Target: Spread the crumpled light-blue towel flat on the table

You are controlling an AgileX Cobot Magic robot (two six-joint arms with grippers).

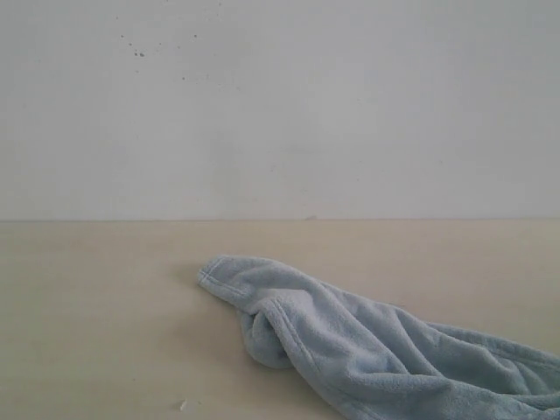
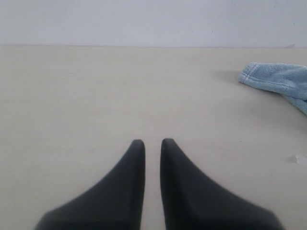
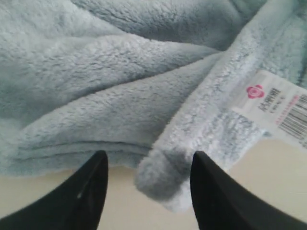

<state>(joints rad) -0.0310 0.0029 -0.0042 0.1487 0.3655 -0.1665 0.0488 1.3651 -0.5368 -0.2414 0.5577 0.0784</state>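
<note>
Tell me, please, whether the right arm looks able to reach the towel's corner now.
Probably yes: the right gripper is open and a towel corner lies between its fingers, nothing blocking.

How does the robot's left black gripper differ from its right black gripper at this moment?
The left gripper has its fingers nearly together, with only a thin gap; the right gripper has its fingers about half open. The left one hangs over the bare cream table, with the crumpled light-blue fluffy towel off to one side; the right one straddles a hemmed corner of it, near the white barcode tag. Both have tapered black fingers and neither grips anything.
</note>
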